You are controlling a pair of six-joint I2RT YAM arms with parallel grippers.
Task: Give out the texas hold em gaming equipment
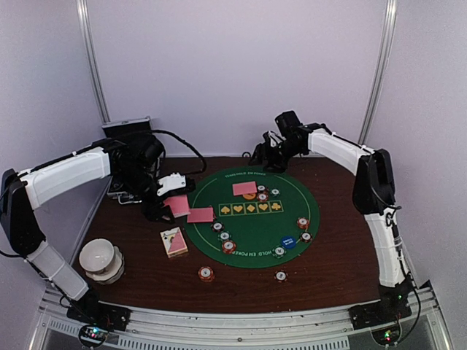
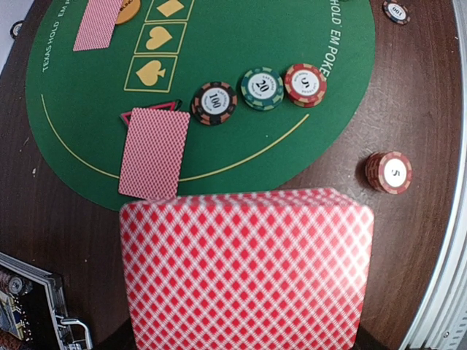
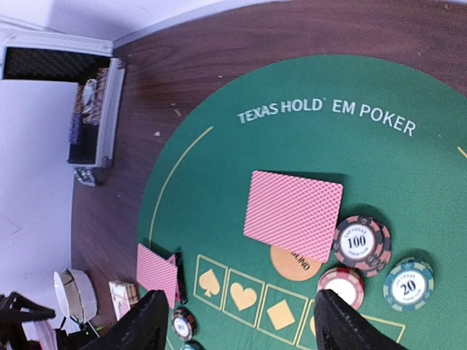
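Left wrist view: my left claw [image 1: 163,197] is clenched on the deck [image 2: 246,270], just above the dealt card [image 2: 154,153] at the mat [image 2: 241,157] edge. Release the next card flat, clear of the chips [image 2: 259,89]. My right claw [image 3: 241,327] hangs released.

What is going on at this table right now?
The left gripper holds a deck of pink-backed playing cards beside the left edge of the round green felt mat. Dealt cards and striped round poker chips already lie on it. The right gripper hovers open over its far side, empty.
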